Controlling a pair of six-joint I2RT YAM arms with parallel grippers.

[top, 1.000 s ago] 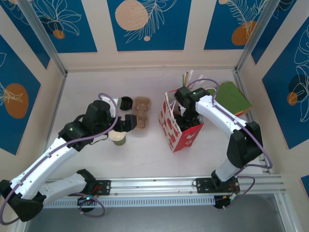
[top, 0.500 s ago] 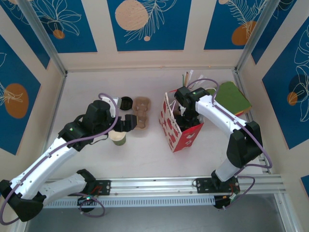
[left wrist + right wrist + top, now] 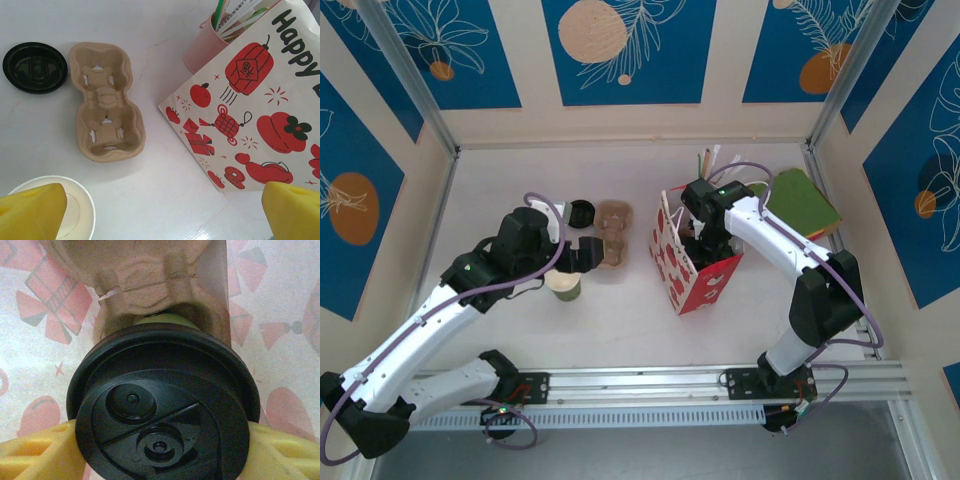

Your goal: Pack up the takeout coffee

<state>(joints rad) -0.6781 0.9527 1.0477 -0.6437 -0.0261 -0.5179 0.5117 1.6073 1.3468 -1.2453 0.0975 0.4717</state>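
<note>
The takeout coffee (image 3: 162, 405), a green cup under a round black lid, sits in a tan pulp carrier (image 3: 150, 270) inside the red-and-white bag (image 3: 695, 265). My right gripper (image 3: 698, 235) reaches down into the bag. Its yellow fingers (image 3: 40, 452) flank the cup on both sides, and the lid's rim hides whether they still press on it. My left gripper (image 3: 160, 210) hangs open over the table left of the bag, with nothing between its fingers.
A lidless green cup (image 3: 563, 285) with a cream inside stands under the left gripper. Beyond it lie another pulp carrier (image 3: 613, 232) and a loose black lid (image 3: 580, 212). A pink holder of straws (image 3: 205, 47) and a green pad (image 3: 800, 200) stand behind the bag.
</note>
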